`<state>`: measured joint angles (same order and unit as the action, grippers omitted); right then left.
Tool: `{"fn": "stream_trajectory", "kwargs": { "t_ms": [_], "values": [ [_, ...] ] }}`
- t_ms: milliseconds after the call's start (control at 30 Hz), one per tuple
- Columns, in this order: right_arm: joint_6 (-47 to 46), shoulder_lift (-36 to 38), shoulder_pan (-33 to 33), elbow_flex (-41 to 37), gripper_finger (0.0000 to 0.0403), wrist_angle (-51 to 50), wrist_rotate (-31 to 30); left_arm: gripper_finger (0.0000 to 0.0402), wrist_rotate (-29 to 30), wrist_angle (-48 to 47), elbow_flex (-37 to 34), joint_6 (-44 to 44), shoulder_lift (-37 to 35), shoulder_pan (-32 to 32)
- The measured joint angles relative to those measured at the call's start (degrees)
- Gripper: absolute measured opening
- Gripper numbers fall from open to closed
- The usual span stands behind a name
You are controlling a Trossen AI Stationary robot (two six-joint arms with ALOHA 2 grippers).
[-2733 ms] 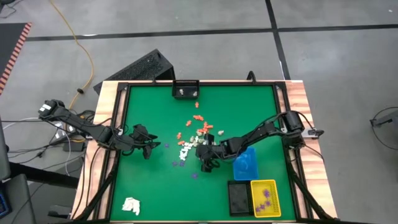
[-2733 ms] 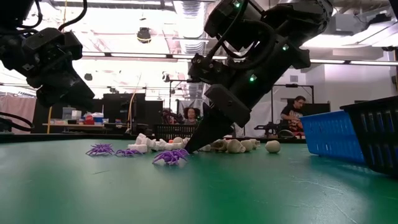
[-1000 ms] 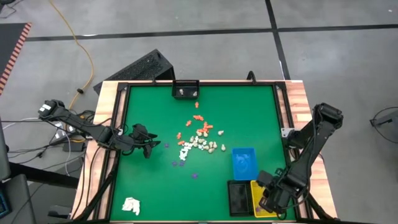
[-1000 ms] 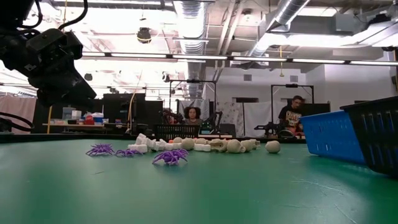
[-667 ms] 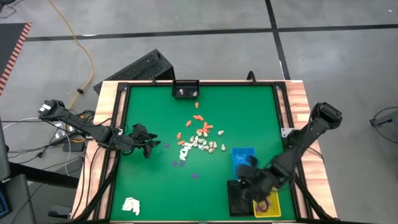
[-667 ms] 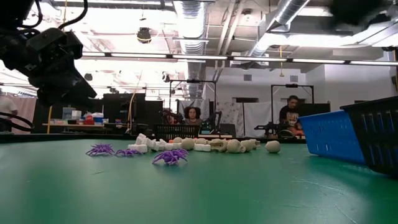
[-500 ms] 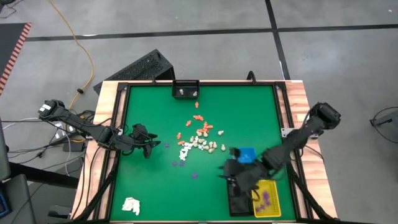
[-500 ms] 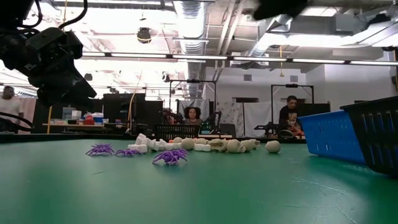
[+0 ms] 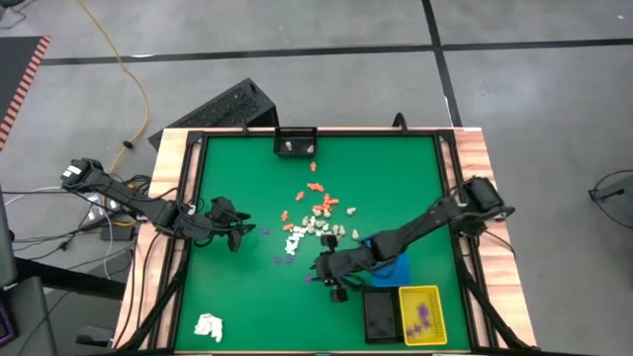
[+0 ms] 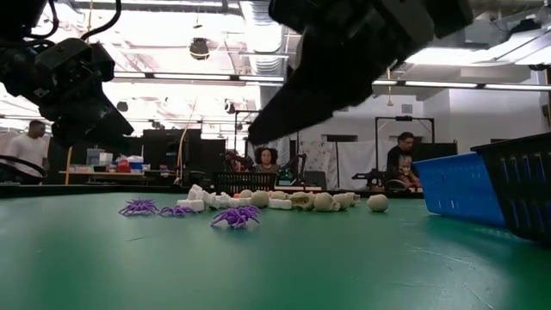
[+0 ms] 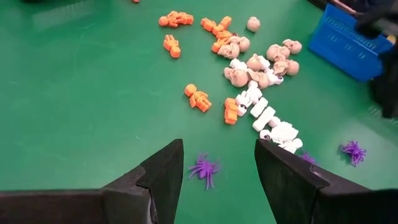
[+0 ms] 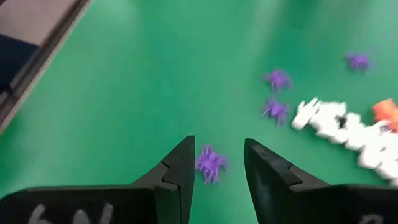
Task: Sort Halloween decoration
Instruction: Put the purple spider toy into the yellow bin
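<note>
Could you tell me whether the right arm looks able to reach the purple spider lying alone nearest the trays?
Probably yes. The right gripper is open, and the purple spider lies between its fingers on bare green mat, with nothing in the way.

Bright even overhead light, glaring ceiling strips in low view, motion-blurred right wrist view, soft shadows

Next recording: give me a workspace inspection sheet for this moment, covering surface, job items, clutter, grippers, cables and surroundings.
Surface: green table, wood-edged.
Job's things: orange figurines, cream skulls and white pieces piled mid-table; purple spiders loose beside them, more in the yellow tray; blue tray and black tray nearby.
Clutter: white paper wad at the near left corner.
Grippers: right gripper open above a purple spider; left gripper open, empty.
Cables: orange cord on the floor.
Surroundings: people behind the table.
</note>
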<state>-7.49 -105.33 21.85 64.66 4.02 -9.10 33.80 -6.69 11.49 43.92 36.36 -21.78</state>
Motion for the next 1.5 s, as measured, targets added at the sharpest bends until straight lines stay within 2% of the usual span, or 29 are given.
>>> {"fn": "stream_trajectory", "kwargs": {
  "t_ms": [433, 667, 1500],
  "values": [
    [0.0, -6.5, 0.5, 0.1, 0.0138, 4.0, 0.3, 0.0189, -0.2, 0.1, 0.0, 0.3, 0.0, 0.0],
    [-0.2, -6.6, -0.3, 0.1, 0.0138, 2.5, -1.3, 0.0189, -0.2, 0.1, 0.0, 0.3, 0.0, 0.0],
    [-1.5, -6.6, -1.4, 0.1, 0.0138, 1.2, 0.3, 0.0189, -0.2, 0.1, 0.0, 0.3, 0.0, 0.0]
  ]
}}
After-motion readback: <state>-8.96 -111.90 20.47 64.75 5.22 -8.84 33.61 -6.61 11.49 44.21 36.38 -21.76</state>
